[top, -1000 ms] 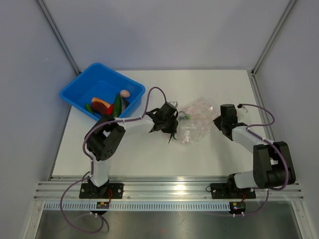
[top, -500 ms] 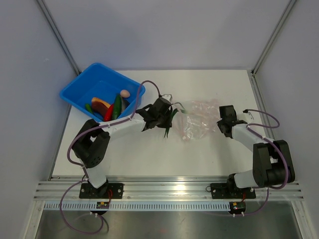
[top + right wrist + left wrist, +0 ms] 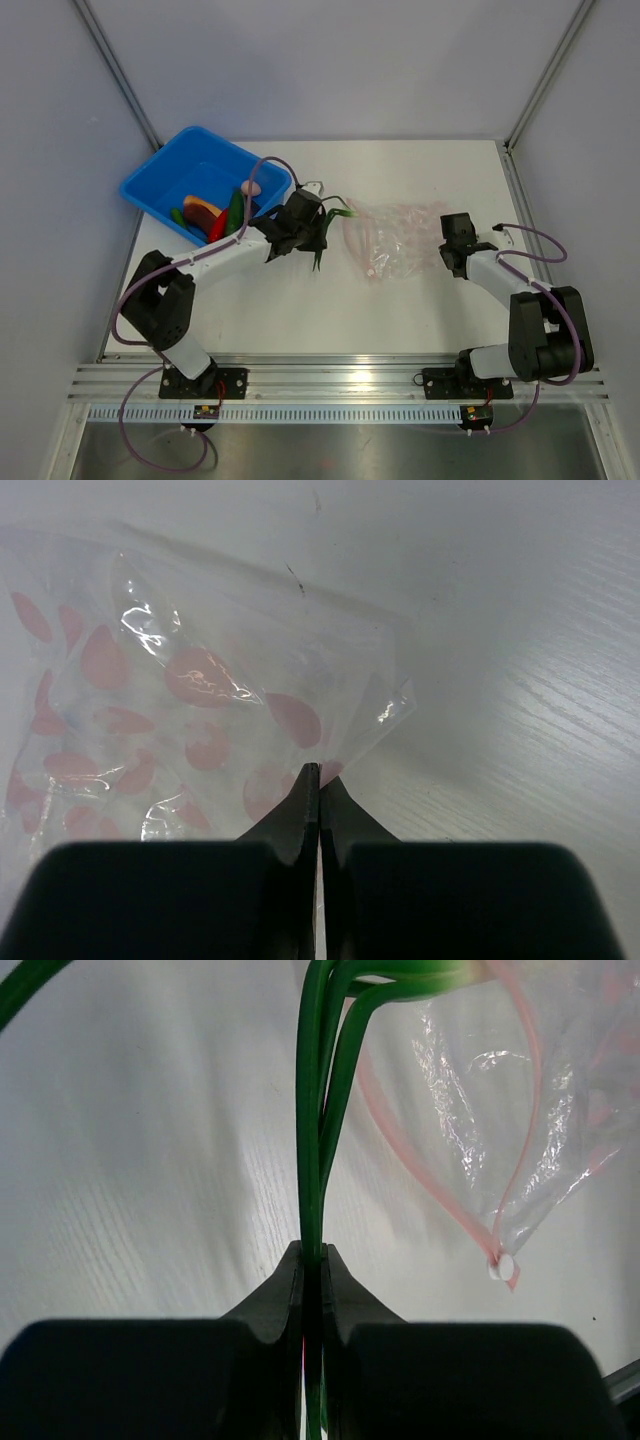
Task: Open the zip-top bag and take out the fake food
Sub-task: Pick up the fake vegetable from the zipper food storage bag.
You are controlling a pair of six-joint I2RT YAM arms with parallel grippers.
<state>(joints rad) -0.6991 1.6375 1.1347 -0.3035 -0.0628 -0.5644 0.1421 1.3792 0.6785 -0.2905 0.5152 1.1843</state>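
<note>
Top view: the bag [image 3: 395,240] lies open, seemingly empty, on the desk [image 3: 400,310], its corner pinched by the closed right fingers [image 3: 318,790], while the left fingers [image 3: 312,1270] clamp the green vegetable [image 3: 318,1140] by its stalks, other food [image 3: 215,215] already in the bin [image 3: 160,180].

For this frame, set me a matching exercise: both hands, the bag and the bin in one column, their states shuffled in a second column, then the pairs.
1. left hand
2. right hand
3. zip-top bag
4. blue bin

A. holds toy foods
B. shut on a corner of the zip-top bag
C. shut on the green vegetable, at its stalks
D. mouth open, between the two hands

Pairs: 1-C, 2-B, 3-D, 4-A
</note>
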